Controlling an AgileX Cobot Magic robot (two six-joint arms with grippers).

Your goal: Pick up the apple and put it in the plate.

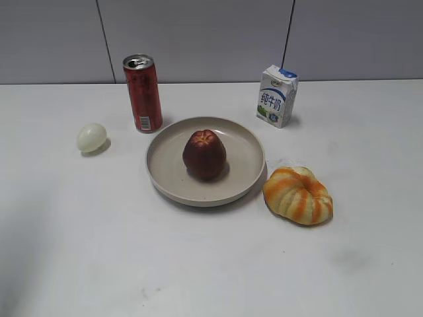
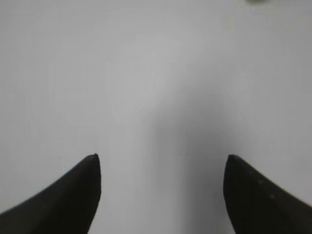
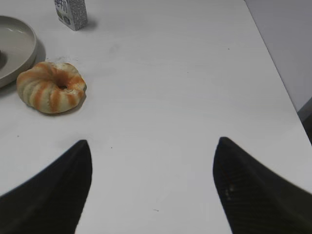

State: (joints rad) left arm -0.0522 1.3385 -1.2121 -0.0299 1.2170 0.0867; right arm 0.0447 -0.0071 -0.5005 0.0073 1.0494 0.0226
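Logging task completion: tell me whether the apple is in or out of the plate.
In. The apple sits upright inside the plate, near its centre.

The apple (image 1: 204, 154) sits in the plate (image 1: 244, 142) at the desk's (image 1: 198, 264) middle. Behind the plate stand a can (image 1: 143, 93) toward the left edge and a carton (image 1: 277, 96) toward the right. An egg (image 1: 91, 137) lies left; a striped fruit (image 1: 298, 195) lies just right.

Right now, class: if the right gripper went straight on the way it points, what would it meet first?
Probably nothing but bare table. The right gripper is open, and the striped pumpkin and milk carton sit left of its line. Depth is hard to judge, so this is tentative.
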